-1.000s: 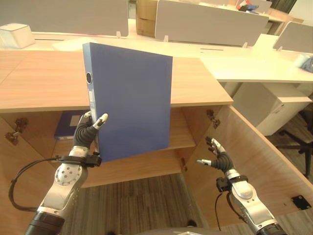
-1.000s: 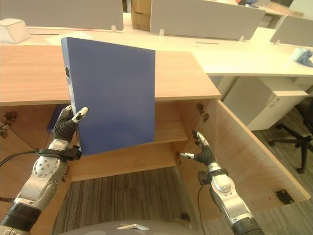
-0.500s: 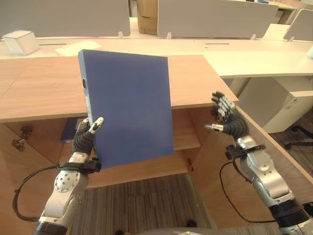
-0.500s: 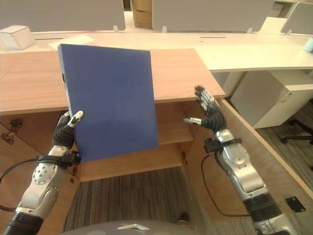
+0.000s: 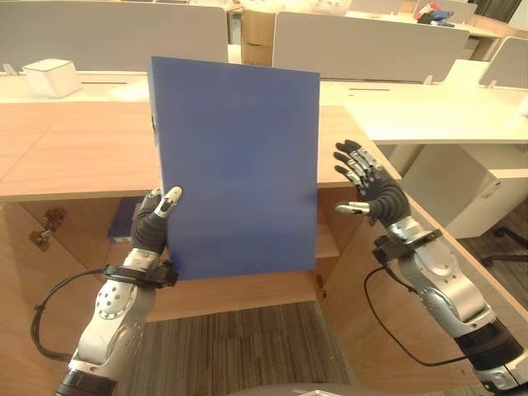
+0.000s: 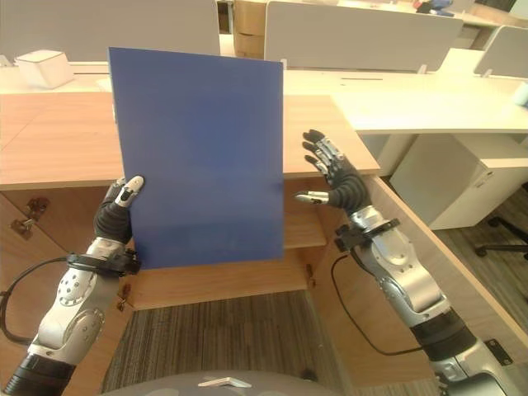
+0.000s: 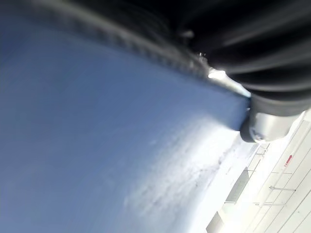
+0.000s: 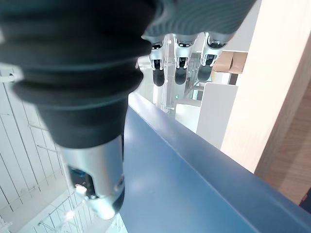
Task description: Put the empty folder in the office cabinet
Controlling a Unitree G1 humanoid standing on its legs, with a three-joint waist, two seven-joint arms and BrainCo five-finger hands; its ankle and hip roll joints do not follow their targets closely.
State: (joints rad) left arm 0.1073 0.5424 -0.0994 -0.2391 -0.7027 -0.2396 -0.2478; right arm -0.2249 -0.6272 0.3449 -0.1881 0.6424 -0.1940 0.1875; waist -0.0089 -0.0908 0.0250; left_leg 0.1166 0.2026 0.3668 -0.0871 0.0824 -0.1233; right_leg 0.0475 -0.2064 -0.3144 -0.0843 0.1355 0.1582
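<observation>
Right in front of the open office cabinet (image 5: 346,148) we've got the blue folder (image 5: 238,169) held up in the air, standing on its short edge, so the long axis runs pretty much straight up and down with just a slight lean. The broad flat cover faces us, and its top edge pokes above the cabinet's top panel.

Our left hand (image 5: 153,224) is clamped on the folder's left long edge, a bit below the middle, thumb across the front cover and the fingers curled round behind. Our right hand (image 5: 370,188) is just beside the folder's other long edge, fingers spread and relaxed, gripping nothing; we can't tell whether a fingertip brushes the edge.

Texture-wise the folder is a matte blue slab with a faintly grainy cover, crisp square corners and some thickness to it. The cabinet is light wood laminate with a smooth flat top. Both of its doors are swung wide, one door (image 5: 429,289) out past the right hand, with metal hinges (image 5: 43,236) showing on the other side. Inside the cabinet there's a wooden shelf (image 5: 327,244), and another blue folder (image 5: 124,221) lies tucked in behind the left hand. Below the folder's bottom edge the cabinet opening is free, with striped grey carpet (image 5: 239,351) underneath. Behind the cabinet sits a white table (image 5: 412,115) with grey divider panels (image 5: 363,45).
</observation>
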